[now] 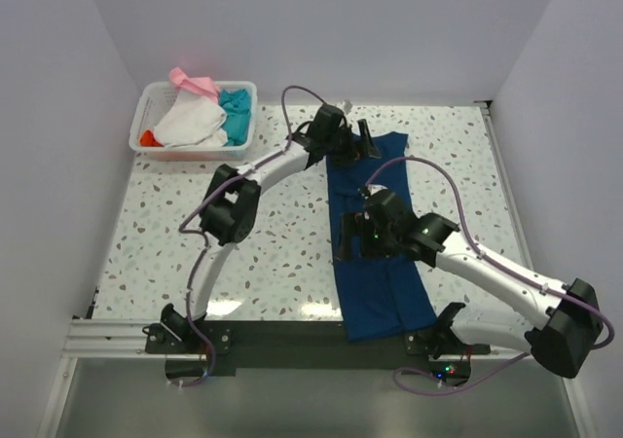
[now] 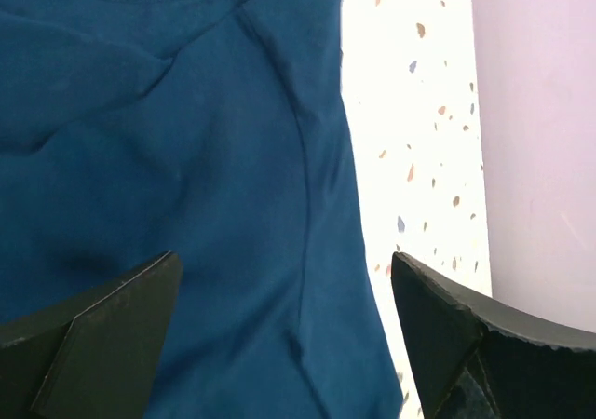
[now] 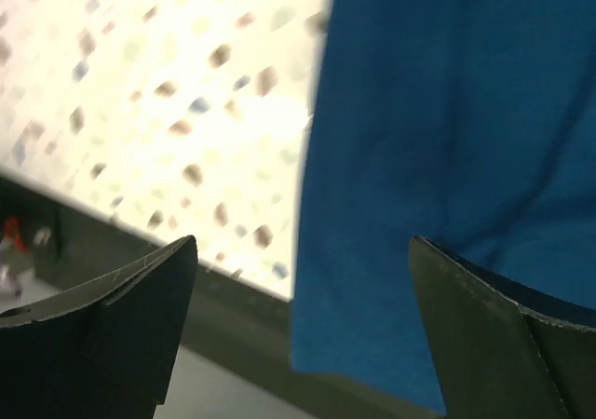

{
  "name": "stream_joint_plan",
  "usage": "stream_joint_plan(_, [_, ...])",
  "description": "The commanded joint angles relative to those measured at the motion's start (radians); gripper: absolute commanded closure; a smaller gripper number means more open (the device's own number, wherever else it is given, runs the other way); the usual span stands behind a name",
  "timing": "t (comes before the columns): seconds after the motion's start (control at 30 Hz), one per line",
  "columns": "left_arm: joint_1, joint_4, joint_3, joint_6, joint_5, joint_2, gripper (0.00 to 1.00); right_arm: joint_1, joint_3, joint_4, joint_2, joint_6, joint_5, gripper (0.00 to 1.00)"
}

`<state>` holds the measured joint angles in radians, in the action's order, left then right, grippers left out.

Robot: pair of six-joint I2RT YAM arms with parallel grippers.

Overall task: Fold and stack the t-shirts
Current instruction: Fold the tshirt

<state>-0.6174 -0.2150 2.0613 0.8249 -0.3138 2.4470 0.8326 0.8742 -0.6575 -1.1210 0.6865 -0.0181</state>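
Navy t-shirt [image 1: 380, 282], long axis running far-to-near; I hold my left gripper [image 1: 362, 146] wide over its far end, right gripper [image 1: 348, 245] wide above its left edge, midway.

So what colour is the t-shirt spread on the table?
The t-shirt is dark blue; top external view shows it best.

The top camera is looking down from the near side, taking in the whole bench [image 1: 156, 214]. Both wrist cameras are hovering close, peering past their jaws at the shirt [image 1: 384, 292] and bench edge; the right one, blurry, is possibly facing the hem.
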Motion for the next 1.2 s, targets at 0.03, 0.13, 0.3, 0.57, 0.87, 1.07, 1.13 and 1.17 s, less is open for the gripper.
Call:
stream_joint_plan(0.03, [0.005,-0.006,-0.200,-0.174,0.175,-0.431,0.00,-0.147,0.006,0.034,-0.066,-0.109,-0.003,0.01])
stream_joint_plan(0.13, [0.005,-0.050,-0.392,-0.216,0.295,-0.636,0.00,-0.165,0.049,0.065,-0.172,-0.169,-0.064,0.01])
stream_joint_plan(0.3, [0.004,-0.038,-0.855,-0.202,0.392,-0.979,0.00,-0.208,0.149,0.081,-0.388,-0.225,-0.078,0.01])
stream_joint_plan(0.57, [0.004,-0.133,-1.234,-0.119,0.421,-1.285,0.00,-0.239,0.238,0.067,-0.551,-0.294,-0.195,0.01])
stream_joint_plan(0.87, [0.004,-0.236,-1.261,-0.101,0.446,-1.342,0.00,-0.245,0.236,0.150,-0.695,-0.297,-0.111,0.01])
stream_joint_plan(1.07, [0.004,-0.234,-1.262,-0.107,0.470,-1.376,0.00,-0.244,0.301,0.217,-0.789,-0.286,-0.059,0.01])
stream_joint_plan(1.13, [0.004,-0.247,-1.254,-0.109,0.482,-1.373,0.00,-0.245,0.364,0.213,-0.848,-0.285,-0.054,0.01])
stream_joint_plan(1.17, [0.004,-0.248,-1.251,-0.107,0.483,-1.372,0.00,-0.245,0.387,0.210,-0.870,-0.286,-0.054,0.01])
